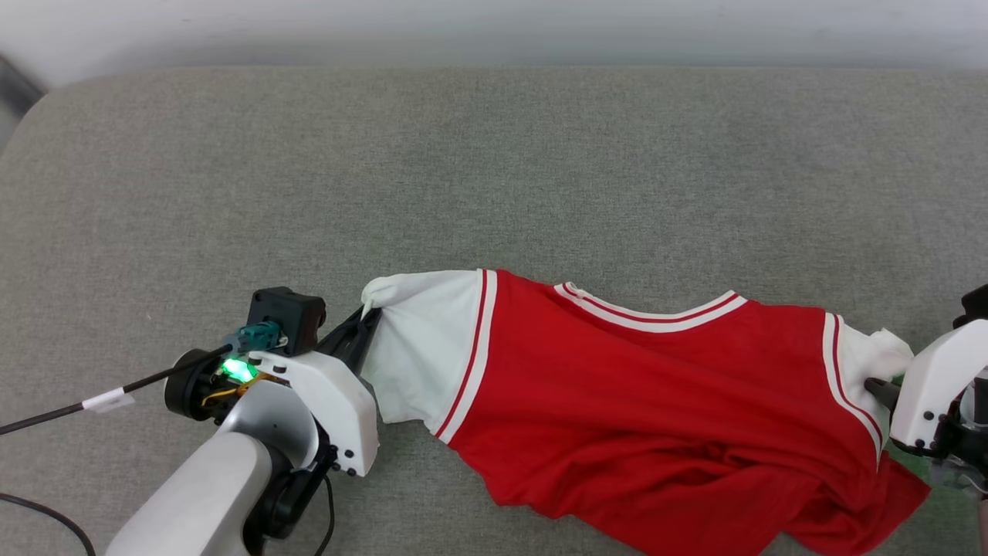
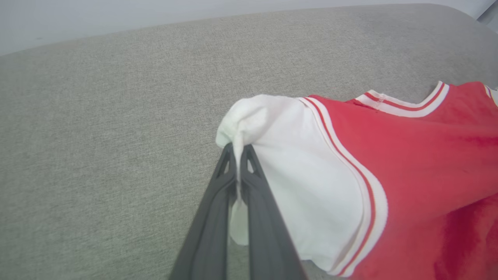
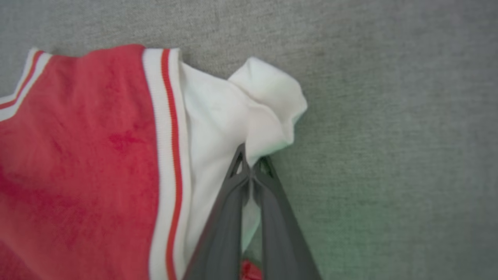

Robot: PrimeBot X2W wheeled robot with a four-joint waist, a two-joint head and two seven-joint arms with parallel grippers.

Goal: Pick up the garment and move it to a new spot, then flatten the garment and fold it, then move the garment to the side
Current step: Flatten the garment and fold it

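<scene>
The garment (image 1: 641,409), a bright red jersey with white sleeves and striped trim, lies stretched sideways across the grey cushion, plain side up and rumpled at its lower edge. My left gripper (image 1: 367,313) is shut on the tip of the white sleeve at the left end; in the left wrist view the garment (image 2: 389,163) bunches between the closed left gripper (image 2: 237,149). My right gripper (image 1: 876,386) is shut on the other white sleeve at the right end; in the right wrist view the garment (image 3: 116,155) has sleeve cloth pinched in the right gripper (image 3: 251,161).
A grey fabric cushion (image 1: 494,177) spreads under everything, wide and bare behind the jersey. Its far edge meets a pale wall (image 1: 494,31). A black cable (image 1: 54,413) with a white tag trails off the left arm toward the left edge.
</scene>
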